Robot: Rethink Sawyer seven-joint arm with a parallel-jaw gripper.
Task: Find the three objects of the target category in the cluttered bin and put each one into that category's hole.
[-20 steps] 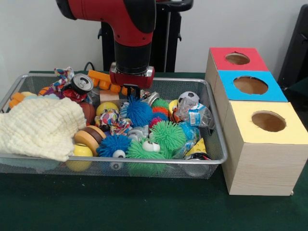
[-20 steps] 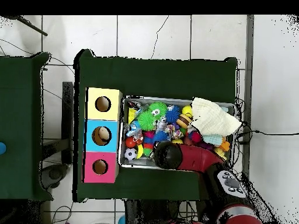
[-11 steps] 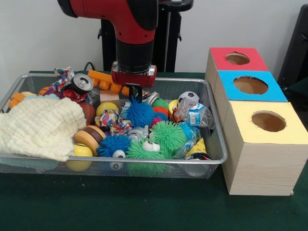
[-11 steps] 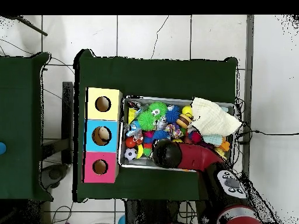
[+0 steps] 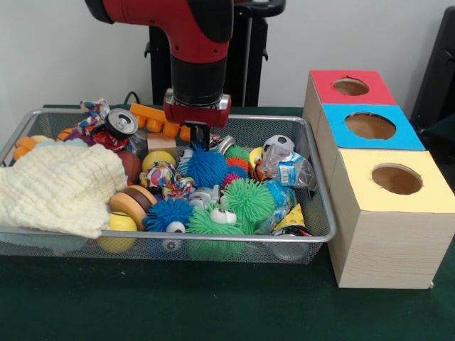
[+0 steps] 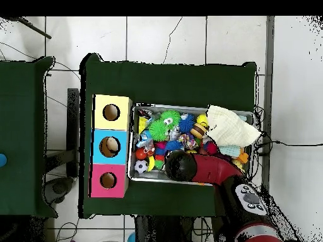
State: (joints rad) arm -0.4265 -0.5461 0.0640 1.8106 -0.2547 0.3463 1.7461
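**Over the bin: gripper low above the blue spiky ball**

Above the far middle of the wire bin (image 5: 318, 213), the red and black arm (image 5: 192, 42) comes straight down, and its gripper (image 5: 198, 136) hangs just over a blue spiky ball (image 5: 207, 168). The dark fingers (image 5: 198, 133) show only as a short stub under the red wrist plate; whether they are spread or closed cannot be told, and nothing can be seen held between them. Their tips sit right at the top bristles of the ball; contact is unclear. From overhead the arm (image 6: 208, 169) covers that part of the bin (image 6: 142, 177).

A dark green surface (image 5: 213, 305) carries the bin and, touching its right side, a row of three wooden boxes: yellow-topped box (image 5: 394, 177) nearest, blue-topped box (image 5: 370, 126) in the middle, red-topped box (image 5: 350, 87) farthest, each with a round hole in its top. Behind stands a pale wall; overhead, a tiled floor (image 6: 164, 38) surrounds the surface.

Clutter fills the bin. A cream cloth (image 5: 60, 188) heaps over the left end. Near the front lie a second blue spiky ball (image 5: 165, 212), a green spiky ball (image 5: 249, 199) and a green one with eyes (image 5: 213, 226). A small soccer ball (image 5: 279, 145) and a crumpled clear bottle (image 5: 288, 170) sit at the right. A can (image 5: 119, 123), an orange block strip (image 5: 158, 121) and a knotted rope toy (image 5: 92, 114) lie along the far left. Wooden discs (image 5: 133, 202) and a yellow ball (image 5: 121, 224) crowd beside the cloth.
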